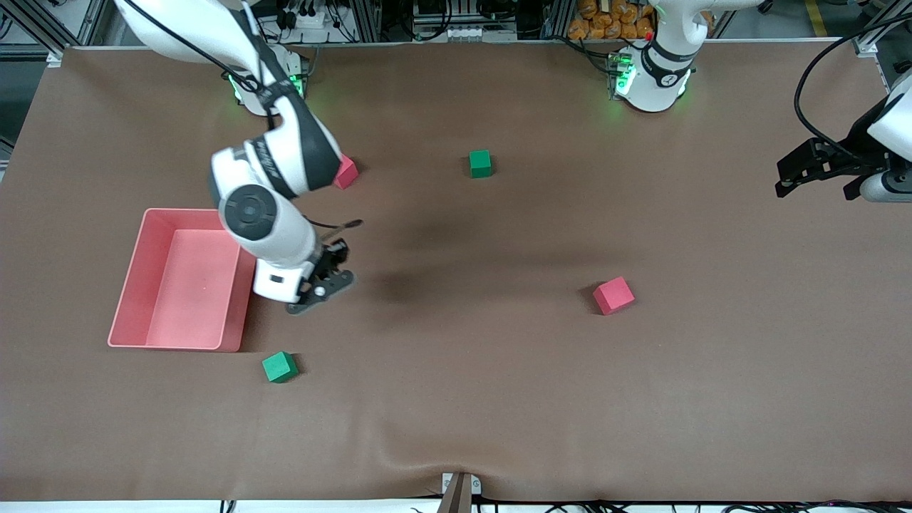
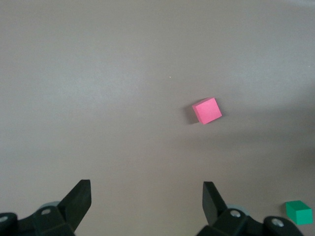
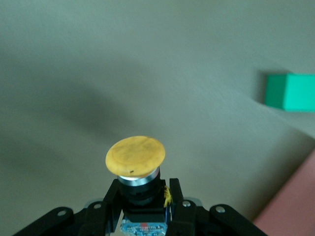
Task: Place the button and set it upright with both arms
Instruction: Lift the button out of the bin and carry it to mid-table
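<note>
Green cube point(image 1: 279, 367); above table, right claw point(image 3: 142, 209) gripping button point(image 3: 136, 157).

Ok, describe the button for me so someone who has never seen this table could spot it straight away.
Find the pink tray at the right arm's end of the table; the right claw hangs just beside it. The button sits clamped in that claw, shown best in the right wrist view. Unlike the pink and green cubes lying on the table, it has a round orange cap on a dark cylindrical body.
</note>
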